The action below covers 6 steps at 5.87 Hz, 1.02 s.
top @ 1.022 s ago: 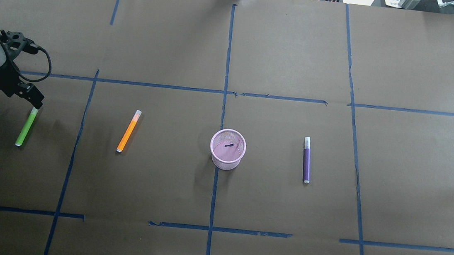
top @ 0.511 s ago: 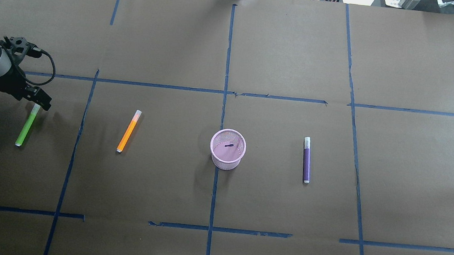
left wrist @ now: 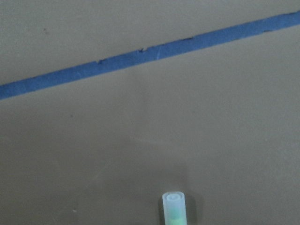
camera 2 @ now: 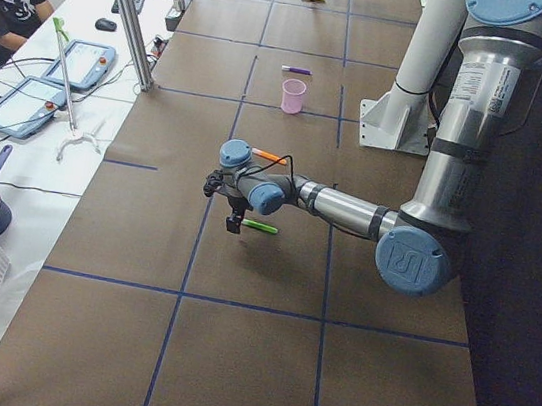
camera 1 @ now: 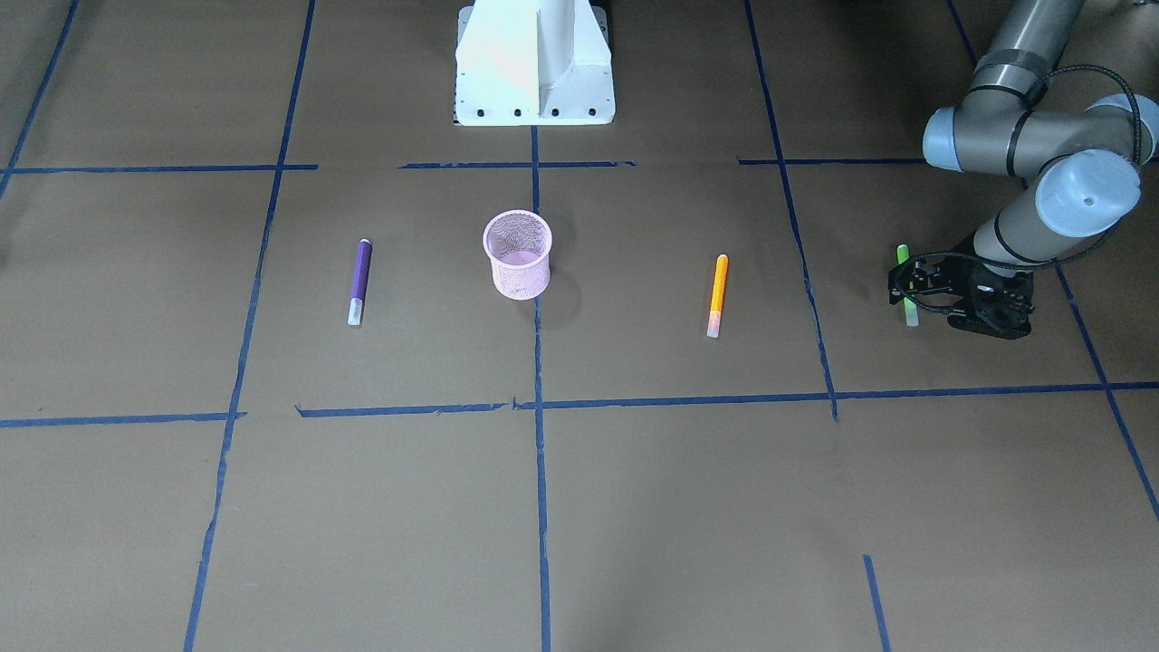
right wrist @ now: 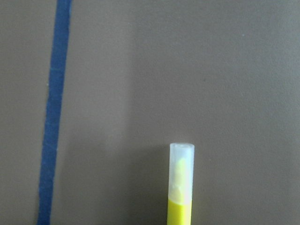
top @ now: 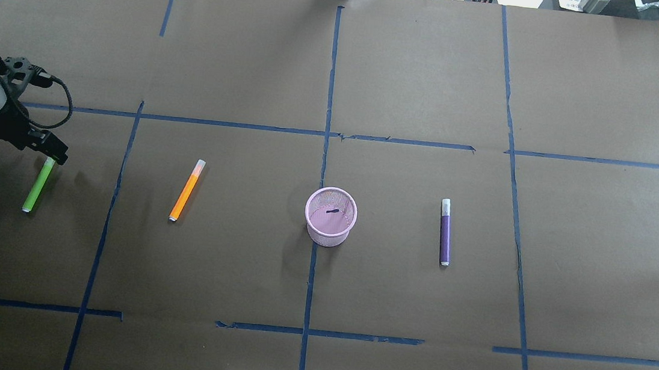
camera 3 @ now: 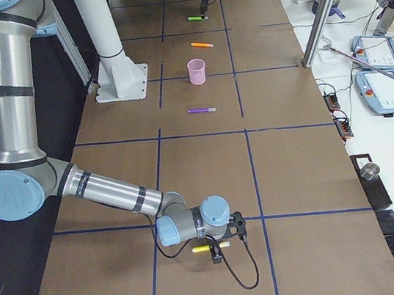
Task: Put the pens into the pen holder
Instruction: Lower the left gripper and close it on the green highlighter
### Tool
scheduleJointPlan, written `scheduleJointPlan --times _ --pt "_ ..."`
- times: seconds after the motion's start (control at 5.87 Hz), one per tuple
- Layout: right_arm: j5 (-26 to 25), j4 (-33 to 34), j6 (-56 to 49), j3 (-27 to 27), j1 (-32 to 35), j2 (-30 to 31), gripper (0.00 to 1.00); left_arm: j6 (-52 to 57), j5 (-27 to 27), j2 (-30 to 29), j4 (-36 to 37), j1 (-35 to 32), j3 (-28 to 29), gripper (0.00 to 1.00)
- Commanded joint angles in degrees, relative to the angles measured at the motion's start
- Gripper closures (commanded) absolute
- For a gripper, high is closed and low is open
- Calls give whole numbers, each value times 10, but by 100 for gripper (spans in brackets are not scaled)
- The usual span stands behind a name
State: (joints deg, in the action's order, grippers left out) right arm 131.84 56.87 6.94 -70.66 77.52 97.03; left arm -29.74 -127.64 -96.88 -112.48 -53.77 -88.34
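Down at the left gripper (top: 56, 152), just over the green pen's (top: 38, 187) cap end: cannot tell whether spread or pinching. Likewise for the right gripper (camera 3: 217, 256), over a yellow pen (camera 3: 197, 250). Farther along the worktop (top: 434, 98), lying flat: orange pen (top: 186, 190) and purple pen (top: 446, 232), well apart on either side of the upright pen holder (top: 328, 234).

pen holder (top: 330, 216) between two pens (top: 187, 190), third pen (top: 39, 184) at left hand (top: 58, 154)

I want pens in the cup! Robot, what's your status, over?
Left gripper over green pen's cap end, grip unclear. Right gripper by yellow pen, unclear. Pink mesh pen holder has no pens. Orange pen lies between.
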Motion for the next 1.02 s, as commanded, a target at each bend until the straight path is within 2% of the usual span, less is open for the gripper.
scheduleJointPlan --times 0.0,0.17,0.34,0.68,0.85 --pt "0 0 0 0 0 0 0 -1 3 -1 1 10 4 0" --pt "0 0 0 0 0 0 0 -1 2 -3 2 10 3 3" --pt "0 0 0 0 0 0 0 0 2 -3 2 10 3 15" --pt "1 0 2 0 0 0 0 0 2 -4 2 10 3 59" --pt "1 0 4 -1 0 0 0 0 1 -5 2 10 1 71"
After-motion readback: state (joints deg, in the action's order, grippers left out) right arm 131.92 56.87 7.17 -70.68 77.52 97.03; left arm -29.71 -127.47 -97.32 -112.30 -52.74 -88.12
